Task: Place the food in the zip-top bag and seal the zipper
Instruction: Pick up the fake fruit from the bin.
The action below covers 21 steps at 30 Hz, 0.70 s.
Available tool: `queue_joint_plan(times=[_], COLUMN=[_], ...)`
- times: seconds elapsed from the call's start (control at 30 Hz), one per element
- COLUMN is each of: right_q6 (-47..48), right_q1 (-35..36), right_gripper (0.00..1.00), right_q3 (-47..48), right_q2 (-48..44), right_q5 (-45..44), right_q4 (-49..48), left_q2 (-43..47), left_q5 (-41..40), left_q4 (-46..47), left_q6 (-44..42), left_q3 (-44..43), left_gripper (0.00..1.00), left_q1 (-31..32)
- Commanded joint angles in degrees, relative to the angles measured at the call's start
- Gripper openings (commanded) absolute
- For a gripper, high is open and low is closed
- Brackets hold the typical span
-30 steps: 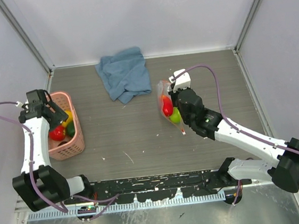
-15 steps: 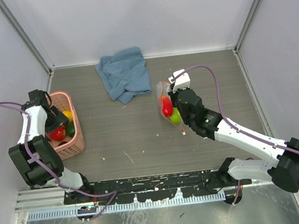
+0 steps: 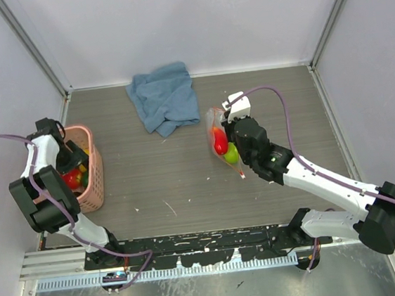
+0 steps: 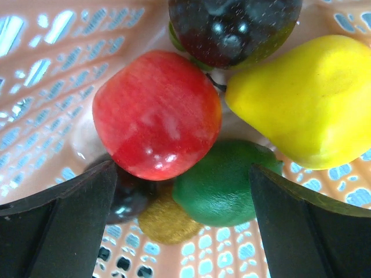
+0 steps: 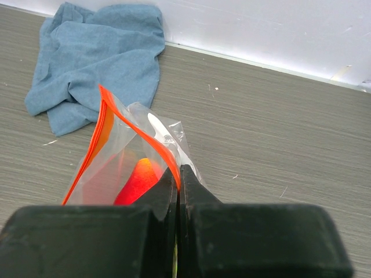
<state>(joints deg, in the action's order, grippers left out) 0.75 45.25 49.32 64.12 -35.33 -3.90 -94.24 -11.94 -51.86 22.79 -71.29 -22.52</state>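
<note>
The food lies partly in the pink basket (image 4: 46, 69): a red apple (image 4: 156, 113), a yellow pear (image 4: 307, 98), a green lime (image 4: 223, 182) and dark fruits (image 4: 232, 26). My left gripper (image 4: 184, 231) hangs open inside the basket (image 3: 94, 176), its fingers on either side of the lime and touching nothing. The zip-top bag (image 3: 219, 135) stands mid-table with a red fruit (image 3: 220, 142) and a green one (image 3: 231, 153) inside. My right gripper (image 5: 178, 174) is shut on the bag's rim at the zipper (image 5: 124, 124), holding the mouth open.
A crumpled blue cloth (image 3: 166, 95) lies at the back of the table, just left of the bag. The basket sits against the left wall. White walls close the table at the back and both sides.
My left gripper has dropped deeper into the basket, and the basket now looks narrower and pushed toward the left wall. The right arm and bag have not moved.
</note>
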Motion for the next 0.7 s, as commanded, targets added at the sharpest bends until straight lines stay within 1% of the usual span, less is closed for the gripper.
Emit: queue_joint_plan(times=[0.0, 0.13, 0.23, 0.47, 0.53, 0.67], right_q6=[-0.84, -0.83, -0.93, -1.06, -1.1, -1.02], right_q1=[-0.17, -0.1, -0.16, -0.12, -0.17, -0.09], right_gripper=[0.0, 0.0, 0.0, 0.0, 0.0, 0.0], right_q3=[0.96, 0.9, 0.83, 0.83, 0.83, 0.78], right_q2=[-0.36, -0.61, -0.69, -0.57, -0.52, -0.4], right_q5=[0.26, 0.09, 0.26, 0.47, 0.44, 0.44], right_q4=[-2.59, -2.6, -2.69, -2.61, -2.75, -2.75], left_q2=[-1.51, -1.89, -0.46, 3.14, 5.05, 10.22], left_q5=[1.97, 3.44, 4.35, 5.67, 5.22, 3.91], left_q4=[-1.14, -1.61, -0.76, 1.11, 1.9, 4.26], left_q6=[-1.23, -1.25, -1.2, -0.99, -0.86, -0.35], left_q3=[-0.71, -0.76, -0.24, 1.25, 1.63, 3.29], left_gripper=[0.97, 0.97, 0.95, 0.88, 0.84, 0.84], left_q1=[-0.59, -0.61, -0.6, -0.55, -0.22, 0.73])
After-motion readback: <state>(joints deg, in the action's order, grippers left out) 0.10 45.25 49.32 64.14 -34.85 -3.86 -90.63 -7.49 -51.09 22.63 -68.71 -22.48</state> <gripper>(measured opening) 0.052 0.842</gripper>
